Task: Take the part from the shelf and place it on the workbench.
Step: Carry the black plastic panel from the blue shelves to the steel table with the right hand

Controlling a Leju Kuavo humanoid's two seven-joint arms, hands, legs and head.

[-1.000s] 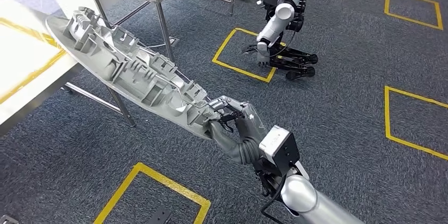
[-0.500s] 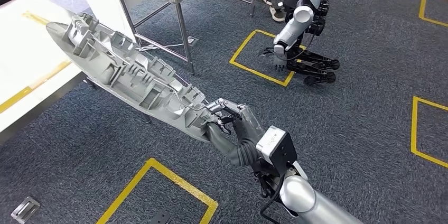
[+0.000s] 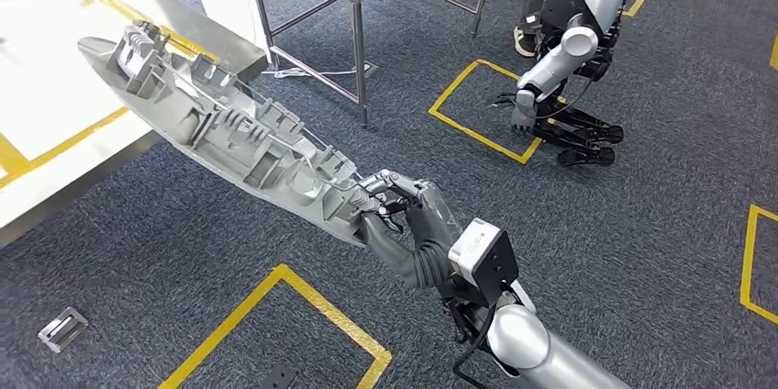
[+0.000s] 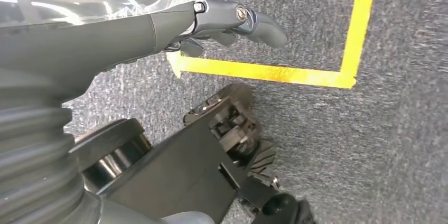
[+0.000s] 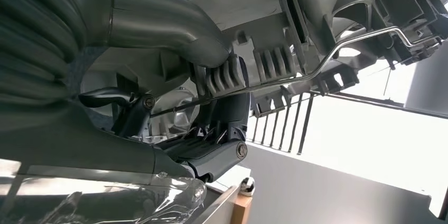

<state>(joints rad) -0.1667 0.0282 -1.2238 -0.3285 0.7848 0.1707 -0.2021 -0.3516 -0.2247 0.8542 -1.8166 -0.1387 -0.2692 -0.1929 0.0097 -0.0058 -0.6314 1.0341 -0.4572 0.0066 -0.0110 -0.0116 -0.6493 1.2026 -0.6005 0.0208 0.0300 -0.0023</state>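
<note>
The long ribbed moulded plastic part (image 3: 229, 132) is pale matt silver-grey all over, with darker shadowed pockets between its ribs. The right hand (image 3: 408, 219) gripping its near end is dark grey with black fingers, and its wrist carries a white-faced black box (image 3: 483, 256) above a polished silver arm. The carpeted floor (image 3: 642, 251) is speckled blue-grey, marked with bright yellow taped squares (image 3: 303, 302). The white-topped desk (image 3: 55, 114) bears yellow stripes. The left hand (image 4: 232, 20) is dark grey over that same speckled carpet.
</note>
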